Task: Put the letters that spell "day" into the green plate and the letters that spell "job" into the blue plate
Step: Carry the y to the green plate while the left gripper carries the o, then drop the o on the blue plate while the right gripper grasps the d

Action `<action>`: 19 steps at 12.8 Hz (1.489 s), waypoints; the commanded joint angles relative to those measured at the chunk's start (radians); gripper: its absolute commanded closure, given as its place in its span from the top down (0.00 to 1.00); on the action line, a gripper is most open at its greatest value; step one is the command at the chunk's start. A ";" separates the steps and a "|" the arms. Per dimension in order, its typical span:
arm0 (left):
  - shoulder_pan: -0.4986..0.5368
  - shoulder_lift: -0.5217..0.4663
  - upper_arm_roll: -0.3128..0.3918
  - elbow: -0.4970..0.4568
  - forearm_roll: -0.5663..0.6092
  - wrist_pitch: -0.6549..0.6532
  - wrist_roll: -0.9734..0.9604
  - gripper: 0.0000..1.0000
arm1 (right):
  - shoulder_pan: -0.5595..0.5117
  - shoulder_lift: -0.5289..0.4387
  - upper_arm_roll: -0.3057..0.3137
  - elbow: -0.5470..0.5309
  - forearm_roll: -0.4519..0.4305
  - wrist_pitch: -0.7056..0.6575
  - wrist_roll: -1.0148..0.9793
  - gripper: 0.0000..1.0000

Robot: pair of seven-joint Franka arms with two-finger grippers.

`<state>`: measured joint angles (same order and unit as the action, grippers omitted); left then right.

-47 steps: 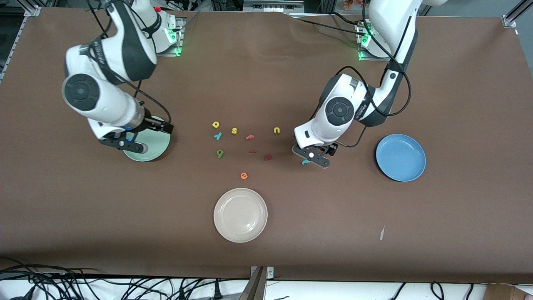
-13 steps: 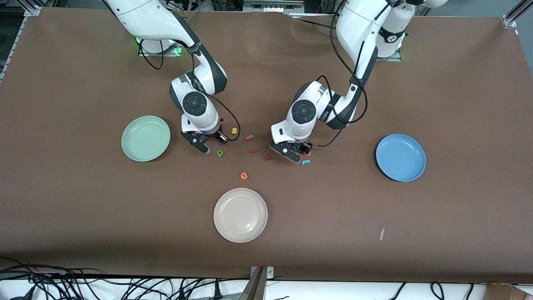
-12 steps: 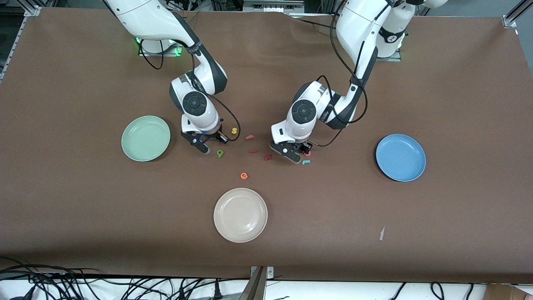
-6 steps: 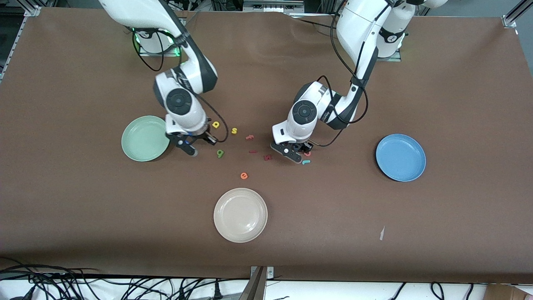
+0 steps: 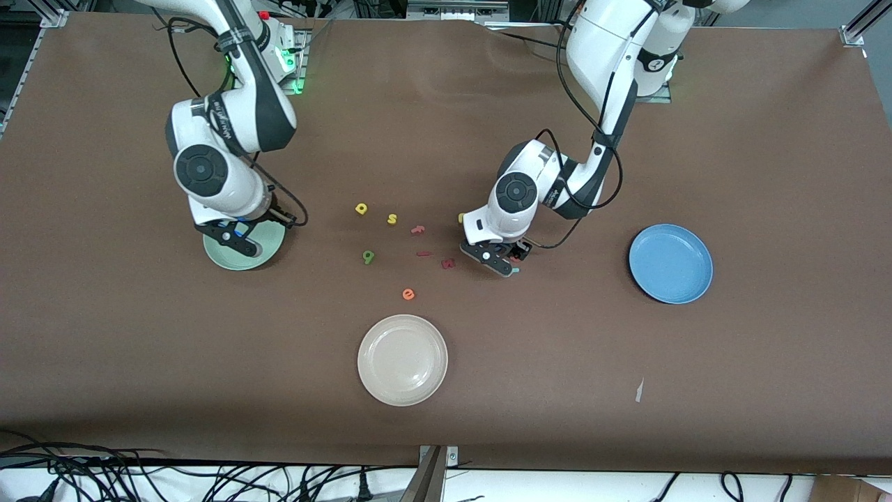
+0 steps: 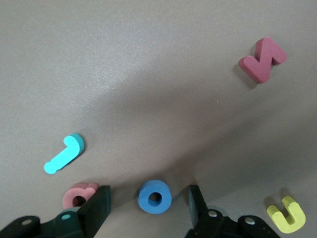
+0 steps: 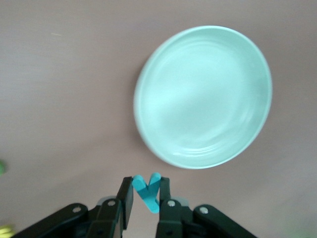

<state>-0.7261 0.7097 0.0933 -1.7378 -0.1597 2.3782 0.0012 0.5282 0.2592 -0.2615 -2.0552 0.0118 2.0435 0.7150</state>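
My right gripper [image 5: 237, 242] is shut on the teal "y" [image 7: 147, 191], beside the rim of the green plate [image 7: 203, 96] [image 5: 270, 242]. My left gripper [image 6: 147, 194] [image 5: 498, 263] is open with the blue ring "o" [image 6: 155, 196] lying between its fingers, a gap on each side. The pink "b" [image 6: 79, 194] lies just outside one finger and the teal "j" [image 6: 64, 153] a little farther off. The yellow "d" [image 5: 361, 208] and dark green "a" [image 5: 368, 257] lie on the table mid-way between the arms. The blue plate [image 5: 670, 263] sits toward the left arm's end.
A cream plate [image 5: 402, 359] lies nearest the front camera. A yellow "s" [image 5: 392, 219], orange "e" [image 5: 408, 294], yellow "u" [image 6: 286, 214] and dark red letters [image 5: 448, 263] [image 6: 262, 59] lie among the task letters.
My right arm has carried the teal "y" from the letter cluster to the green plate. My left gripper has shifted slightly and now has the blue "o" between its fingers.
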 commanded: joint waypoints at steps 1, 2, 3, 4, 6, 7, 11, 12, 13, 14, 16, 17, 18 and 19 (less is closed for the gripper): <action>-0.007 -0.013 0.016 -0.034 -0.012 -0.004 0.023 0.69 | 0.009 -0.011 -0.038 -0.097 -0.004 0.053 -0.060 0.06; -0.007 -0.013 0.017 -0.034 -0.012 -0.004 0.023 0.60 | 0.007 -0.005 -0.051 -0.141 -0.003 0.111 -0.066 0.06; -0.009 -0.013 0.019 -0.034 -0.012 -0.004 0.023 0.46 | 0.007 -0.002 -0.054 -0.195 0.013 0.209 -0.060 0.08; -0.009 -0.013 0.019 -0.037 -0.012 -0.004 0.016 0.37 | 0.006 0.002 -0.054 -0.227 0.013 0.271 -0.055 0.18; -0.009 -0.013 0.019 -0.037 -0.012 -0.005 0.014 0.34 | -0.001 0.002 -0.058 -0.229 0.014 0.259 -0.054 0.85; -0.009 -0.013 0.019 -0.037 -0.012 -0.004 0.016 0.30 | -0.001 -0.003 -0.062 -0.226 0.014 0.244 -0.054 0.99; 0.007 -0.067 0.043 -0.035 -0.009 -0.007 0.031 0.16 | 0.004 -0.044 -0.042 -0.215 0.086 0.227 -0.042 0.99; 0.048 -0.111 0.040 -0.035 -0.008 -0.016 0.026 0.03 | 0.004 -0.046 -0.003 -0.215 0.206 0.236 -0.025 0.99; 0.077 -0.151 0.040 -0.028 -0.008 -0.054 0.028 0.01 | 0.010 -0.048 0.036 -0.211 0.273 0.247 0.009 0.99; 0.123 -0.192 0.036 -0.019 -0.008 -0.100 0.028 0.00 | 0.013 -0.045 0.079 -0.209 0.280 0.282 0.102 0.98; 0.279 -0.248 -0.021 -0.017 -0.006 -0.175 0.078 0.00 | 0.042 -0.009 0.151 -0.211 0.277 0.393 0.286 0.98; 0.378 -0.259 -0.053 -0.028 -0.006 -0.191 0.174 0.00 | 0.070 0.009 0.153 -0.211 0.277 0.435 0.314 0.98; 0.460 -0.260 -0.059 -0.032 -0.008 -0.212 0.280 0.00 | 0.094 0.037 0.153 -0.211 0.278 0.472 0.317 0.98; 0.509 -0.260 -0.060 -0.034 -0.008 -0.235 0.336 0.00 | 0.116 0.067 0.153 -0.211 0.278 0.519 0.346 0.96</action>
<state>-0.3332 0.4623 0.0709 -1.7379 -0.1594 2.1669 0.2076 0.6133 0.2712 -0.1014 -2.2657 0.2704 2.4854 1.0306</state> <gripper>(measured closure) 0.718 0.022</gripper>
